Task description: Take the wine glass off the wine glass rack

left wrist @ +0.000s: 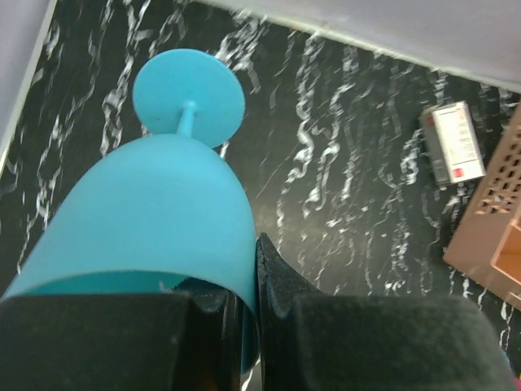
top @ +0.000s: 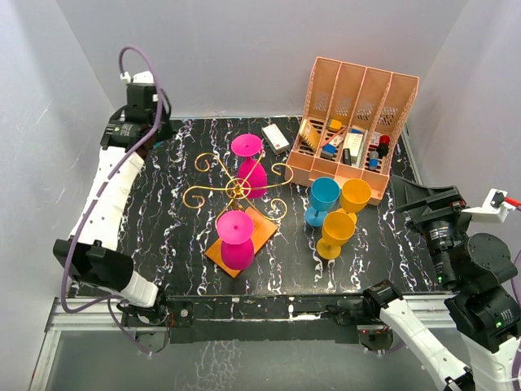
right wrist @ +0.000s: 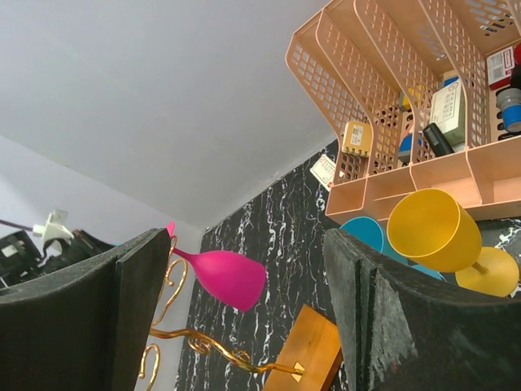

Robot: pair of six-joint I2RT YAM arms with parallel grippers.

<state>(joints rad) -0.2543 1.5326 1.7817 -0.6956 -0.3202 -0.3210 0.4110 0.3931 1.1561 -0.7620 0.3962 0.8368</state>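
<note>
Top external view: a magenta plastic wine glass (top: 236, 251) hangs foot-up on the near side of the gold wire wine glass rack (top: 237, 190). Left wrist view: my left gripper (left wrist: 244, 305) pinches a turquoise plastic wine glass (left wrist: 146, 212) by the rim, foot pointing away. Right wrist view: my right gripper (right wrist: 244, 236) gapes empty toward the rack.

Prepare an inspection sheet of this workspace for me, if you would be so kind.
Surface: black marbled table; no spills seen.
Job's things: gold wine glass rack on an orange base; two magenta wine glasses hang on it.
Clutter: standing blue glass, two yellow glasses, pink organiser holding small items, white box.
Grippers: left gripper shut on the held blue glass at its rim; right gripper open, empty.
Cables: purple cable on the left arm.
Surroundings: pale walls; nothing else seen.
</note>
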